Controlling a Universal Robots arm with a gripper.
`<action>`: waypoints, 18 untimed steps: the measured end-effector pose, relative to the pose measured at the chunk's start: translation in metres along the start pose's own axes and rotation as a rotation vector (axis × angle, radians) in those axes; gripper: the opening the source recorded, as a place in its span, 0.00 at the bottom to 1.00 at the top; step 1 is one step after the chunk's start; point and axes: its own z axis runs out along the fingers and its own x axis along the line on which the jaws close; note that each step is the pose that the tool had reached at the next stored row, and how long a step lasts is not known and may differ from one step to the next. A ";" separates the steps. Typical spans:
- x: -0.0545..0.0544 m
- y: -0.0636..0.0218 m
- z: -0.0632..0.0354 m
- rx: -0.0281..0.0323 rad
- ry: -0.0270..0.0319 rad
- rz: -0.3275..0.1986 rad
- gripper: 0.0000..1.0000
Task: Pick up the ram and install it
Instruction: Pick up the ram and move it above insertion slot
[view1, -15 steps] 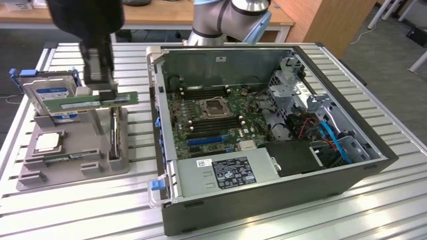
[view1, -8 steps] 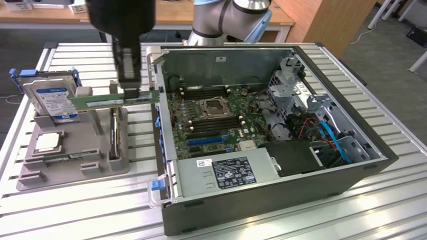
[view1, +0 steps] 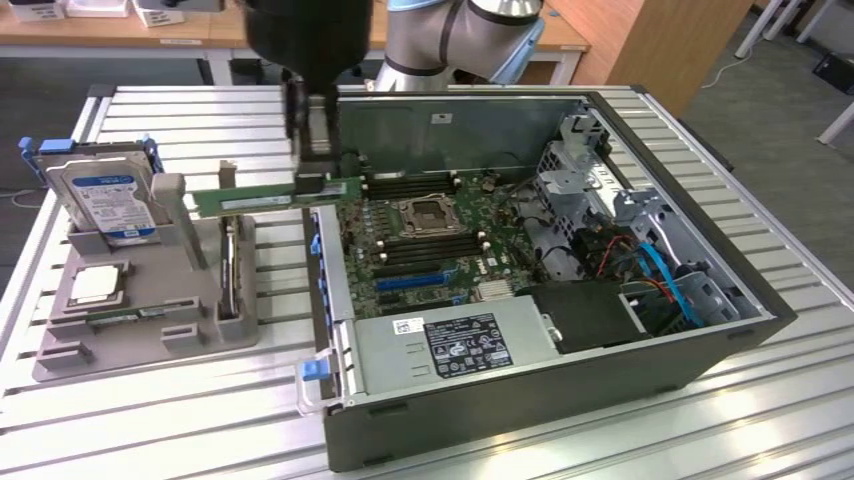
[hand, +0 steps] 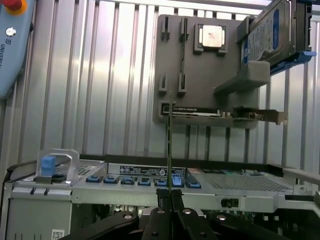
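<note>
Hard drive (view1: 100, 195) is standing upright in the grey fixture (view1: 134, 340) at the exterior view's left, well apart from the hand, with the square silver processor (view1: 96, 285) lying in front of it. Further right, the ram (view1: 254, 201) is hanging level in the air, clear of the fixture, one end reaching over the side wall of the open computer case (view1: 534, 400). The hand (view1: 311, 188) is pinching the stick from above, nearer that end than the middle. To the exterior view's right of the hand and below it, the motherboard (view1: 427, 235) is lying exposed in the case, which is sitting on the slatted counter (view1: 160, 430).

The stick is looking light, stiff and thin, and likely fragile. The flat faces near its upper edge, away from the contact edge, appear to be the safest hold. Gripped off-centre like this, it may be prone to tipping.

From the wrist, the ram (hand: 170, 145) is showing edge-on as a thin straight line emerging from between the dark fingers (hand: 159, 220), which are pressed onto both its faces, a squareness the exterior view is not revealing. The wrist view is also catching a long card (hand: 220, 114) seated in the fixture and a pendant (hand: 10, 45) on the counter. The exterior view alone is giving the motherboard.
</note>
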 end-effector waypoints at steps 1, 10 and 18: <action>0.000 -0.0045 -0.0003 -0.0007 0.0001 0.000 0.12; 0.002 -0.0452 -0.0027 -0.0071 -0.0003 0.000 0.12; 0.004 -0.0817 -0.0048 -0.0125 -0.0006 0.000 0.12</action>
